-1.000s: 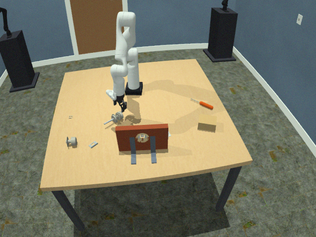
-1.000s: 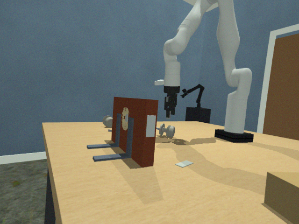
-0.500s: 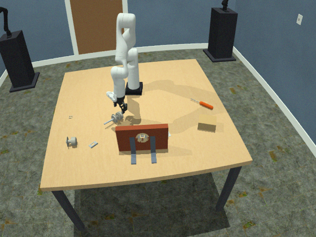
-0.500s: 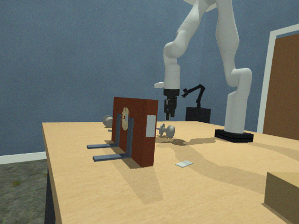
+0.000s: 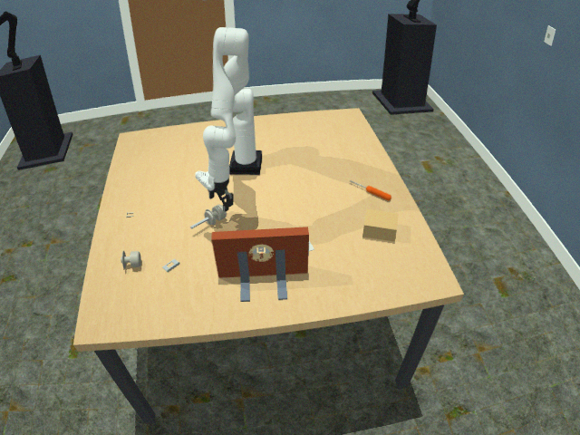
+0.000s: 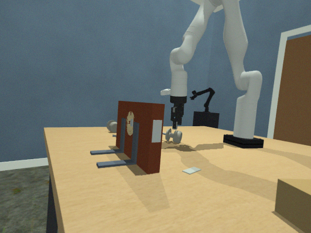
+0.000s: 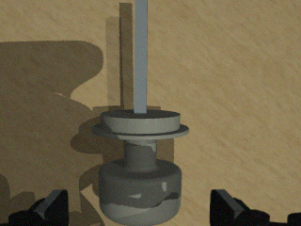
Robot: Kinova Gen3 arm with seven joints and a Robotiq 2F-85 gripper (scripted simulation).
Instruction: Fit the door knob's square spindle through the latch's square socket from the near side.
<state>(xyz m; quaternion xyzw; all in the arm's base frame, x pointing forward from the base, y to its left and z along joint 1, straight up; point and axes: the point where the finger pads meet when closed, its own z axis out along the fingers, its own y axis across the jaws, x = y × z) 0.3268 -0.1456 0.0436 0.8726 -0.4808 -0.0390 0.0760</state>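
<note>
The grey door knob (image 5: 215,215) (image 6: 175,135) (image 7: 139,188) lies on its side on the table, behind the red wooden door block (image 5: 229,255) (image 6: 145,153). Its square spindle (image 7: 140,56) (image 5: 198,225) points away from my wrist, and its round plate (image 7: 141,128) stands on edge. My gripper (image 5: 227,199) (image 6: 176,125) (image 7: 139,207) is open and hangs just above the knob's round head, with one finger on each side and touching nothing. The latch's square socket (image 5: 260,253) (image 6: 130,122) sits in the pale round patch on the block.
Two grey L-brackets (image 5: 244,283) (image 6: 110,163) hold the block upright. A second knob (image 5: 131,259) (image 6: 112,125), a small plate (image 5: 170,265) and tiny screws (image 5: 130,215) lie to the left. An orange screwdriver (image 5: 377,191) and a wooden box (image 5: 380,226) (image 6: 293,200) lie to the right. A thin plate (image 6: 191,170) lies near the block.
</note>
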